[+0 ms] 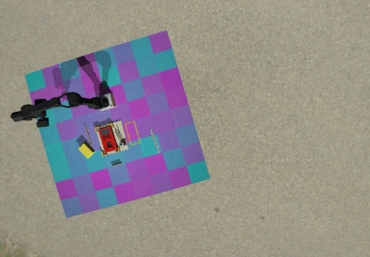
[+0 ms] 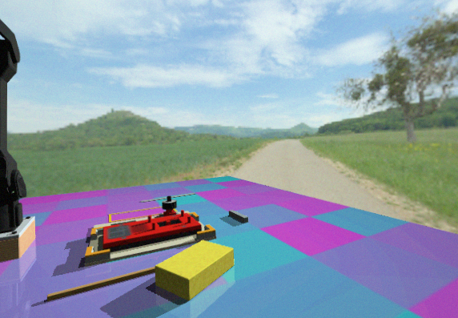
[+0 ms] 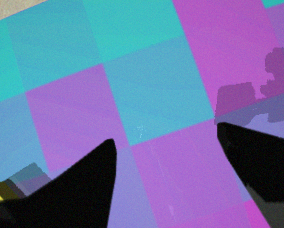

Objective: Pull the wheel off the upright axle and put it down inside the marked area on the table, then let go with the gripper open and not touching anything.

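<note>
Exterior view: nearest on the table (image 2: 320,239) a yellow block (image 2: 194,267) is seen, with a thin stick (image 2: 100,283) to its left. Farther back, the wheel (image 2: 169,204) is seated on its upright axle at the red fixture (image 2: 150,228), beside the yellow-outlined marked area (image 1: 132,133). Through the wrist camera, the pincer (image 3: 165,165) is shown partly spread above checkered tiles, nothing pinched.

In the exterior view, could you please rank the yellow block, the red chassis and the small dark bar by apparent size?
1. Red chassis
2. Yellow block, though nearer the camera
3. Small dark bar
</note>
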Motion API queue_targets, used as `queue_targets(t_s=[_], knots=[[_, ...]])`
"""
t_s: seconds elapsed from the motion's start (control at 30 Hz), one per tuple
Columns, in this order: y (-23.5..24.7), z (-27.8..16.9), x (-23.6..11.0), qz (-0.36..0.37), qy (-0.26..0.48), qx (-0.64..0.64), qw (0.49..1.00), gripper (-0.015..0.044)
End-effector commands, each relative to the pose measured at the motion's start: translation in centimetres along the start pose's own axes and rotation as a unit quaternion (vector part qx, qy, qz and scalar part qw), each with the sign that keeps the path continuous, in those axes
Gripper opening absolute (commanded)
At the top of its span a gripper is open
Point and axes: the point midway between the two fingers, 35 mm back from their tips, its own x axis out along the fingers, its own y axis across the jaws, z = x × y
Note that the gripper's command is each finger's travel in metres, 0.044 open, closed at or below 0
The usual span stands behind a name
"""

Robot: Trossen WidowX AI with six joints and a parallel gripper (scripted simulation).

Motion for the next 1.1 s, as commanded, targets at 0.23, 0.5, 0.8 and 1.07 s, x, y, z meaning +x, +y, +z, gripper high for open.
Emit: queue_targets(t_s=[0.23,0.5,0.8,1.07], knots=[[11.5,-3.5,0.7,0.064,0.053,-0.048,0.995,0.0300],[17.9,-7.5,0.3,0.085,0.088,-0.063,0.990,0.0300],[25.3,-14.8,-1.0,0.097,0.141,-0.063,0.983,0.0300],[29.9,-23.0,-2.9,0.098,0.177,-0.091,0.975,0.0300]])
